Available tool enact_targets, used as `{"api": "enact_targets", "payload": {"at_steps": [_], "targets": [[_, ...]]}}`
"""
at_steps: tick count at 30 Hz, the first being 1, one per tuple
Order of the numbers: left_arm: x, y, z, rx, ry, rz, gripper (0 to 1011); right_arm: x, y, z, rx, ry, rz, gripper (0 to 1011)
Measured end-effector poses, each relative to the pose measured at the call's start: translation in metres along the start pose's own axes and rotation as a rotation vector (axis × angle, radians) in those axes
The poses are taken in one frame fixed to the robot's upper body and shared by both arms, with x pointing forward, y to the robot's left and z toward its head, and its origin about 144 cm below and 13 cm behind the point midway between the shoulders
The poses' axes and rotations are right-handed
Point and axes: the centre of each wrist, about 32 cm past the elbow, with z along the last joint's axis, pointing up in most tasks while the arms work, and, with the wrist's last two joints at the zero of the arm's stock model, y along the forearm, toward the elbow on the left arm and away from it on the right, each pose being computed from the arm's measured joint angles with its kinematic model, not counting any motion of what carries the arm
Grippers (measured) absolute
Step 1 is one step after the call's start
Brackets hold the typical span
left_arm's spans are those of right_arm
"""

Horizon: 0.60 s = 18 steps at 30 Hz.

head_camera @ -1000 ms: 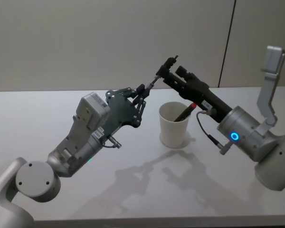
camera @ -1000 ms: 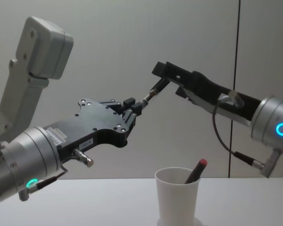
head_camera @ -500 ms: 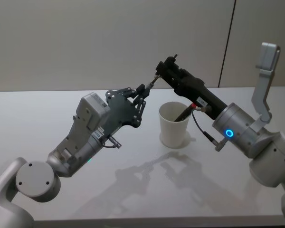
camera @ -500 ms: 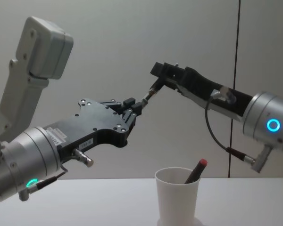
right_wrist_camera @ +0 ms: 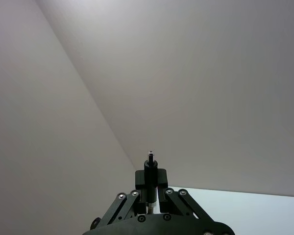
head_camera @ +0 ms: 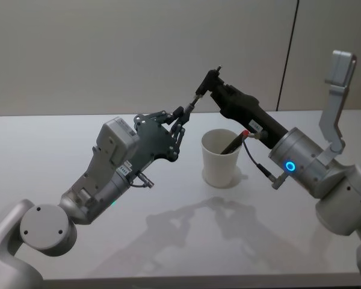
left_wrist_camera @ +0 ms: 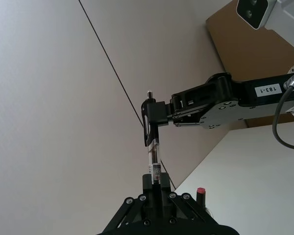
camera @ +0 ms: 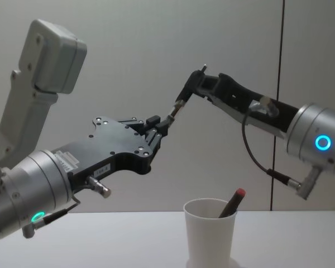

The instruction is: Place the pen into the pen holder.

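1. The left gripper [head_camera: 179, 118] is raised above the table [head_camera: 60, 138], to the left of the cup, and its fingers are closed on the lower end of a thin pen [head_camera: 194, 101].
2. The pen is in the air, tilted up toward the right, high above the white cup [head_camera: 221, 158] and a little to its left.
3. The right gripper [head_camera: 212, 81] comes from the right side, and its fingers are closed on the upper end of the same pen, near the clip.
4. So both grippers clamp one pen, each at one end, and a bare part of the pen shows between them.
5. In the left wrist view the pen [left_wrist_camera: 154, 159] stands up from the left gripper [left_wrist_camera: 156, 182], and the right gripper [left_wrist_camera: 159, 111] holds it at the black top part.
6. In the right wrist view the end of the pen [right_wrist_camera: 150, 164] sticks out between the closed fingers of the right gripper [right_wrist_camera: 150, 188].
7. The cup stands upright on the table, near the middle, below the right arm.
8. Inside the cup there is another pen with a red tip [camera: 230, 203], which leans against the right side of the rim.
9. In the chest view the cup [camera: 209, 234] is low and the held pen [camera: 177, 105] is well above it.
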Motion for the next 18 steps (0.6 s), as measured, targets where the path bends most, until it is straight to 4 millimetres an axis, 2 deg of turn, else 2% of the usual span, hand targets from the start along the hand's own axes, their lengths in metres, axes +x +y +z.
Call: {"api": "enact_targets", "payload": {"at_steps": [13, 18], "targets": [[0.0000, 0.0000, 0.0000, 0.000, 0.000, 0.000, 97, -0.0013, -0.0010, 0.0041, 0.014, -0.002, 0.001, 126], [0.0000, 0.0001, -0.0001, 0.001, 0.000, 0.000, 235, -0.0020, -0.0013, 0.0049, 0.018, -0.002, 0.002, 126]]}}
